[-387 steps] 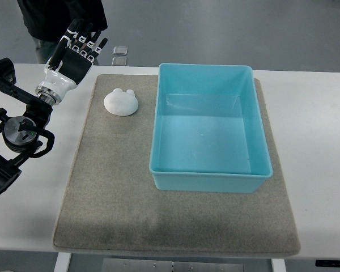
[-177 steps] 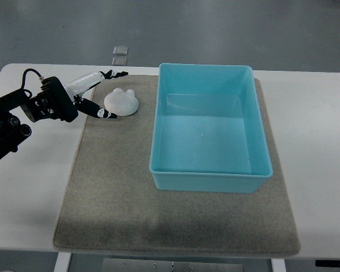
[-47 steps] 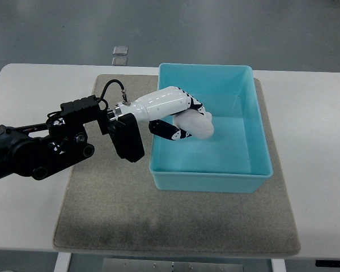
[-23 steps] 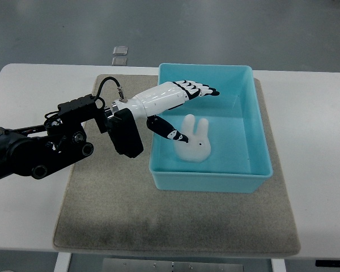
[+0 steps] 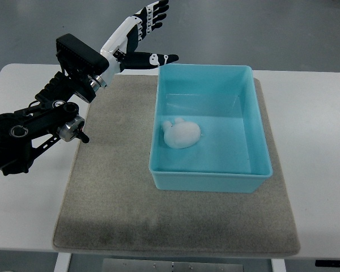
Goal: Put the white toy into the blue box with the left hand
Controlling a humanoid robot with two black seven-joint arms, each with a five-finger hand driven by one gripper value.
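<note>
The white toy [image 5: 181, 134], a rounded rabbit shape with small ears, lies on the floor of the blue box [image 5: 258, 164], near its left wall. My left hand [image 5: 148, 35] is raised above and behind the box's far left corner, well away from the toy. Its white and black fingers [image 5: 154, 12] are spread and hold nothing. The black left arm [image 5: 39, 119] runs in from the left edge over the table.
The blue box sits on a grey mat [image 5: 107, 192] that covers the middle of the white table [image 5: 317, 147]. Two small square pads [image 5: 120, 55] lie on the floor beyond the table's far edge.
The left hand has lifted out of the box and swung back to the upper left. The toy, lying with its ears toward the far side before, now lies turned another way near the box's left wall.
</note>
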